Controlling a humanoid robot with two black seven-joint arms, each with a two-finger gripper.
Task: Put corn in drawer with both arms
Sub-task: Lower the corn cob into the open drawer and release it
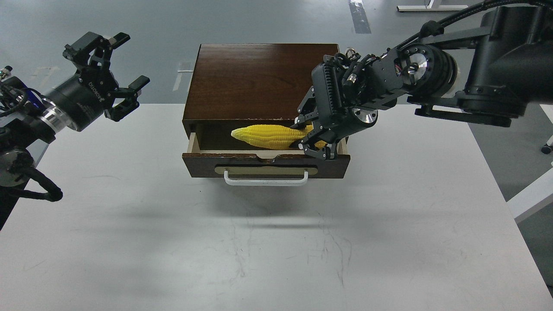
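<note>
The yellow corn lies level across the open drawer, its tapered end to the left, low between the drawer's light sides. My right gripper is shut on the corn's thick right end, reaching in from the right over the drawer's right side. The drawer is pulled out of the dark brown cabinet, its white bar handle facing me. My left gripper is open and empty, held up in the air well left of the cabinet.
The cabinet stands at the back middle of the white table. A white frame edge juts in at the right beyond the table's edge. Grey floor lies behind.
</note>
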